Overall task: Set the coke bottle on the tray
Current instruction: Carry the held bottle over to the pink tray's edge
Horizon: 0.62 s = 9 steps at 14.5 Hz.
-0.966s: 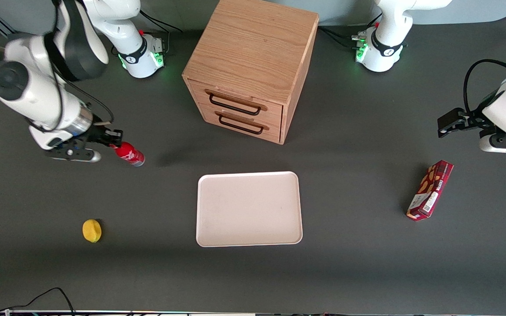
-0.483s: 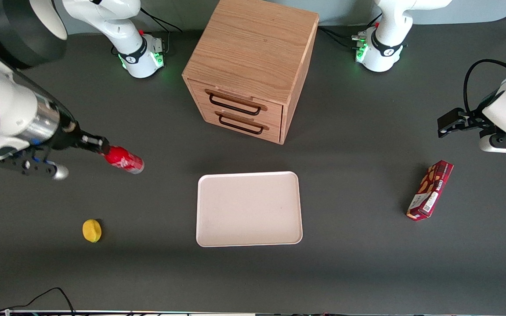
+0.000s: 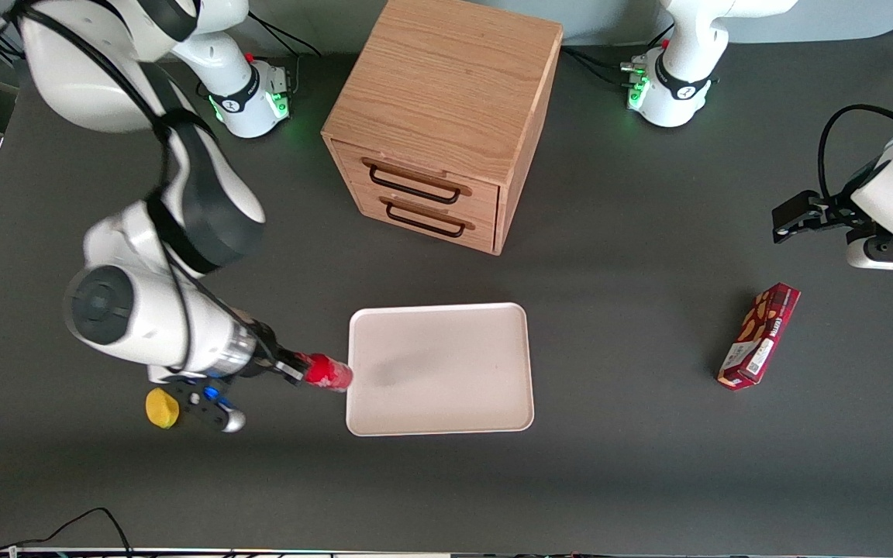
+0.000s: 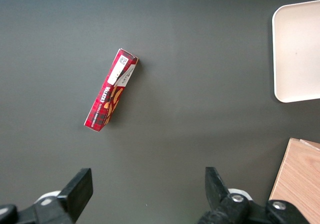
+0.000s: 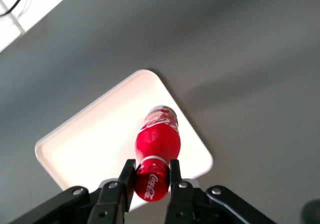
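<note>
My end effector (image 3: 297, 371) has carried the coke bottle (image 3: 328, 373) to the tray (image 3: 446, 403) edge nearest the working arm, fingers clamped on its cap end.

All three downward-facing views share the tray (image 3: 439, 368).

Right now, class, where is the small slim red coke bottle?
In the front view the small red coke bottle hangs clamped in the gripper, at the pale pinkish tray edge nearest the working arm.

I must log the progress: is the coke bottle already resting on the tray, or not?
Not yet. The gripper holds the coke bottle by its cap end, above the tray, at the edge toward the working arm.
</note>
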Tool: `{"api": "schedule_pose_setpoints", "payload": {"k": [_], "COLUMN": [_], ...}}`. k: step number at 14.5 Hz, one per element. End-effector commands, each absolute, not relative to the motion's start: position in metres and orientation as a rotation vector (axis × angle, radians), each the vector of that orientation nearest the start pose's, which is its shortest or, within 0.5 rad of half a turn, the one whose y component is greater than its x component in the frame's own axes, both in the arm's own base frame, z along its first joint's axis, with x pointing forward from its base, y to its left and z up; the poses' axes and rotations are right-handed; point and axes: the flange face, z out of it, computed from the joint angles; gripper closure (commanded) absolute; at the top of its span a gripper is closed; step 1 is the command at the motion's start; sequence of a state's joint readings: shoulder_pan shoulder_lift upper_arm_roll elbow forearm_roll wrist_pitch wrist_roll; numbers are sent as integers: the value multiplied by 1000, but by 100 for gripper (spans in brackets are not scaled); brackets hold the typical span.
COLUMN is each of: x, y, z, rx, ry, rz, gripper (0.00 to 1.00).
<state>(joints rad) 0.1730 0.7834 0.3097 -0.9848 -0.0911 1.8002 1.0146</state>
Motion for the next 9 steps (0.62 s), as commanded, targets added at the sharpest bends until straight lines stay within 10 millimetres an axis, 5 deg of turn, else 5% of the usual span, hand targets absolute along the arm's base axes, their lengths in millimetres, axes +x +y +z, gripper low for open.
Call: {"api": "schedule_pose_setpoints", "payload": {"k": [1, 4, 5, 6, 9], "x": [730, 730, 730, 730, 724], "y": [288, 306, 308, 307, 305], "z": [388, 359, 355, 355, 371], "rx": [-2815, -2839, -2840, -2850, -2864], "ry": [1015, 1019, 1014, 1003, 993], "rz": [-22, -74, -71, -76, -39], "gripper": [100, 100, 68, 1, 0]}}
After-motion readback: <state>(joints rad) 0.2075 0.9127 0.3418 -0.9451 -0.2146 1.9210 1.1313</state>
